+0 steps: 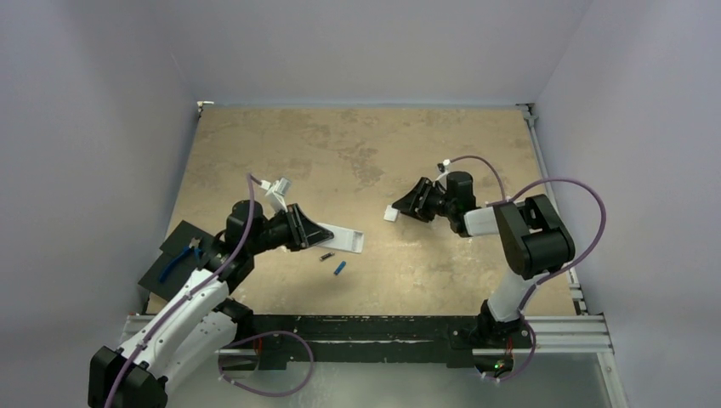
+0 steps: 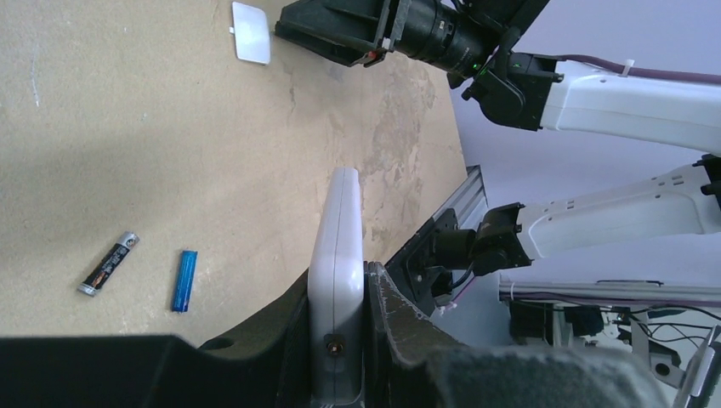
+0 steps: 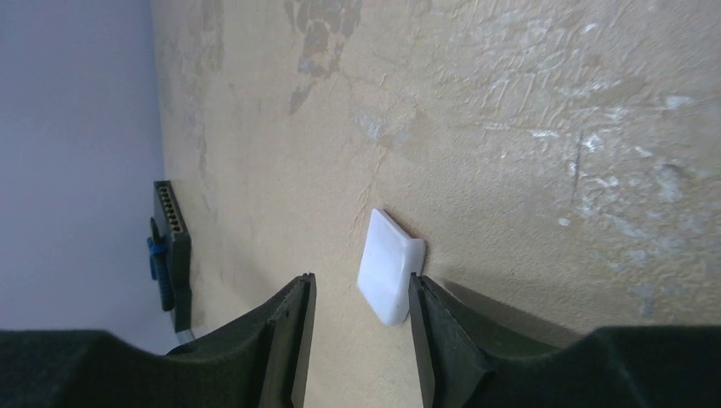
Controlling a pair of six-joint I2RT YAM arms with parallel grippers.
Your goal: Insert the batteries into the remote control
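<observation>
Pale lilac walls box in a mottled tan table (image 1: 357, 144), blotchy and scuffed toward the back. At its 8 o'clock corner I see a black tray (image 1: 183, 234) holding blue-handled pliers (image 1: 174, 263). Moving right, my left gripper (image 1: 320, 231) is clenched on the remote (image 1: 349, 240), a white rounded oblong clamped at one end and sticking out toward 4 o'clock. My wrist view catches it edge-on, with a seam down its narrow side. At the remote's 7 o'clock the dark battery (image 1: 326, 256) lies on the table, and the blue battery (image 1: 339, 269) lies just beside it at 5 o'clock, not touching. Further right, at the remote's 2 o'clock, my right gripper (image 3: 361, 285) is released, fingers parted around a small white square piece (image 3: 388, 268) on the table.
</observation>
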